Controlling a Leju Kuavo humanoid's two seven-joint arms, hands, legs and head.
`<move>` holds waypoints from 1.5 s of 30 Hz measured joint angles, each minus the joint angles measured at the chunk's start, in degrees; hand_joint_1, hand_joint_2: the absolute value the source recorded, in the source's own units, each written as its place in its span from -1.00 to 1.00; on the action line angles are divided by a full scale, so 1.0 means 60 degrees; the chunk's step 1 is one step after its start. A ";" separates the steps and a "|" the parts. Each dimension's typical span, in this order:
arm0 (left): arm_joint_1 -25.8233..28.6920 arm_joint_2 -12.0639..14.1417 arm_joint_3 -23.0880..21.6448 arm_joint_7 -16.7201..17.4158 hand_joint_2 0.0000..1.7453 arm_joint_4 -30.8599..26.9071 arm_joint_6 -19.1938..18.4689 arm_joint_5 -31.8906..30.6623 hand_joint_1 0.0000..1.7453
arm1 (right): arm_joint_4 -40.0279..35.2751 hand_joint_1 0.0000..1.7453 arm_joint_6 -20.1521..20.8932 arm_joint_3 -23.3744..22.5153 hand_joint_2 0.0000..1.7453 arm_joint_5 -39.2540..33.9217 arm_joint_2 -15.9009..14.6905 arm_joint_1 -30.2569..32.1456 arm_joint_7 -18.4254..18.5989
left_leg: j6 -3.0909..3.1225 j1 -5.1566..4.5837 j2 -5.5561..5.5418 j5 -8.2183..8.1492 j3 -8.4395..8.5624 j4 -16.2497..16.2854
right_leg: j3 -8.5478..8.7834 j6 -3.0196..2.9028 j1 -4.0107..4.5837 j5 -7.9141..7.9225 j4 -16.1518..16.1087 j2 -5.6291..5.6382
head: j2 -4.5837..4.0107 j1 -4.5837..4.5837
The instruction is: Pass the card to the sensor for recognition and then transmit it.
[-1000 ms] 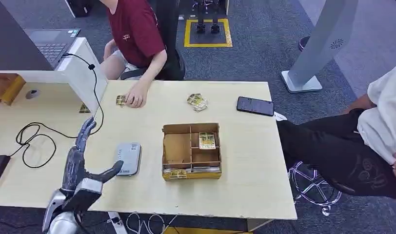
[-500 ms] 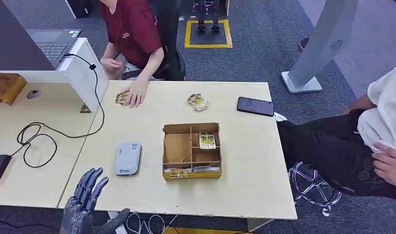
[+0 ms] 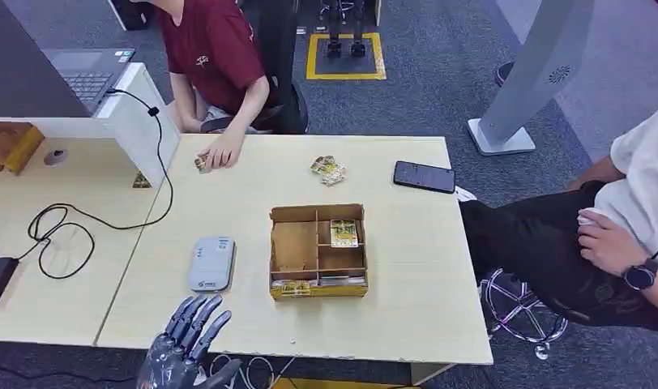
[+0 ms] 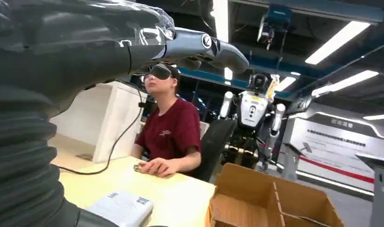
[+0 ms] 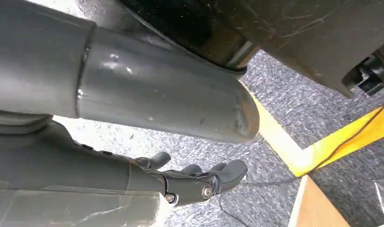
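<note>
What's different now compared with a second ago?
The left hand drew back from beside the card reader to the table's near edge, holding nothing. The person's hand gathered the cards at the far edge. Reader, cardboard box and phone stayed put.

A robotics lab or test hall is showing here. A pale wooden bench point(image 3: 407, 316) is standing on grey carpet, with a laptop point(image 3: 87, 73) sitting behind a white partition at its far left. Beyond the bench, a yellow square point(image 3: 345, 55) is marking the floor. Another humanoid robot point(image 4: 254, 109) is standing behind the bench under ceiling strip lights point(image 4: 339, 43).
</note>
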 joint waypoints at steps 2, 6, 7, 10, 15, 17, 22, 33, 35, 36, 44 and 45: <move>-0.0041 0.0018 -0.0032 0.0033 1.00 0.0054 0.0000 -0.0004 -1.00 | 0.0000 -1.00 0.0000 0.0003 -1.00 0.0004 0.0000 -0.0006 0.0000 | 0.0000 0.0000 0.0000 0.0000 -0.0001 0.0000 | 0.0000 0.0000 0.0000 0.0000 0.0000 0.0000 | 0.0000 0.0000; -0.0041 0.0018 -0.0032 0.0033 1.00 0.0054 0.0000 -0.0004 -1.00 | 0.0000 -1.00 0.0000 0.0003 -1.00 0.0004 0.0000 -0.0006 0.0000 | 0.0000 0.0000 0.0000 0.0000 -0.0001 0.0000 | 0.0000 0.0000 0.0000 0.0000 0.0000 0.0000 | 0.0000 0.0000; -0.0043 0.0018 -0.0033 0.0033 1.00 0.0055 0.0000 -0.0004 -1.00 | 0.0000 -1.00 0.0000 0.0004 -1.00 0.0004 0.0000 -0.0006 0.0000 | 0.0000 0.0000 0.0000 0.0000 -0.0001 0.0000 | 0.0000 0.0000 0.0000 0.0000 0.0000 0.0000 | 0.0000 0.0000; -0.0056 0.0025 -0.0044 0.0033 1.00 0.0076 0.0000 -0.0015 -1.00 | 0.0000 -1.00 0.0000 0.0004 -1.00 0.0004 0.0000 -0.0007 0.0000 | 0.0000 0.0000 0.0000 -0.0001 -0.0001 0.0000 | 0.0000 0.0000 0.0000 0.0000 -0.0001 0.0000 | 0.0000 0.0000; -0.1565 0.0032 -0.1585 0.1162 1.00 0.1633 0.0000 -0.1330 -1.00 | -0.0004 -1.00 0.0281 0.0124 -1.00 0.0182 0.0000 -0.0114 0.0015 | 0.0004 -0.0003 -0.0011 0.0008 0.0001 0.0004 | 0.0009 0.0002 -0.0002 0.0009 -0.0003 -0.0013 | 0.0000 0.0000; -0.1844 -0.0073 -0.1771 0.1597 1.00 0.1930 0.0000 -0.1826 -1.00 | -0.0007 -1.00 0.0306 0.0164 -1.00 0.0171 0.0000 -0.0133 0.0040 | 0.0003 -0.0002 -0.0010 0.0008 0.0003 0.0006 | 0.0009 0.0005 -0.0002 0.0011 -0.0003 -0.0011 | 0.0000 0.0000; -0.2297 -0.0281 -0.2086 0.2476 1.00 0.2353 0.0000 -0.2887 -1.00 | -0.0011 -1.00 0.0343 0.0229 -1.00 0.0168 0.0000 -0.0145 0.0080 | 0.0003 -0.0002 -0.0009 0.0007 0.0003 0.0007 | 0.0007 0.0005 -0.0002 0.0011 -0.0003 -0.0009 | 0.0000 -0.0003; -0.3113 -0.0510 -0.3140 0.3753 1.00 0.2718 0.0004 -0.4040 -1.00 | -0.0029 -1.00 0.0518 0.0295 -1.00 0.0171 0.0000 -0.0210 0.0135 | 0.0004 -0.0002 -0.0010 0.0008 0.0001 0.0008 | 0.0005 0.0006 -0.0002 0.0012 -0.0003 -0.0010 | 0.0000 0.0000; -0.3353 -0.0605 -0.3311 0.3931 1.00 0.2856 0.0004 -0.4011 -1.00 | -0.0040 -1.00 0.0598 0.0313 -1.00 0.0178 0.0000 -0.0235 0.0200 | 0.0004 -0.0002 -0.0011 0.0009 0.0002 0.0009 | 0.0008 0.0006 -0.0002 0.0012 -0.0002 -0.0011 | 0.0000 0.0000; -0.3457 -0.0655 -0.3377 0.3989 1.00 0.2911 0.0004 -0.4018 -1.00 | -0.0047 -1.00 0.0620 0.0321 -1.00 0.0179 0.0000 -0.0253 0.0204 | 0.0004 -0.0002 -0.0010 0.0009 0.0002 0.0009 | 0.0009 0.0006 -0.0002 0.0013 -0.0002 -0.0011 | 0.0000 -0.0003; -0.4300 -0.1028 -0.3792 0.4430 1.00 0.3957 0.0004 -0.4029 -1.00 | -0.0102 -1.00 0.0700 0.0404 -1.00 0.0182 0.0000 -0.0327 0.0288 | 0.0003 -0.0002 -0.0010 0.0010 0.0003 0.0010 | 0.0008 0.0005 -0.0002 0.0014 -0.0002 -0.0010 | 0.0000 0.0000; -0.4400 -0.1082 -0.3843 0.4455 1.00 0.4148 0.0004 -0.4051 -1.00 | -0.0106 -1.00 0.0703 0.0430 -1.00 0.0182 0.0000 -0.0333 0.0288 | 0.0003 -0.0002 -0.0010 0.0010 0.0003 0.0010 | 0.0008 0.0005 -0.0002 0.0014 -0.0002 -0.0009 | 0.0000 0.0000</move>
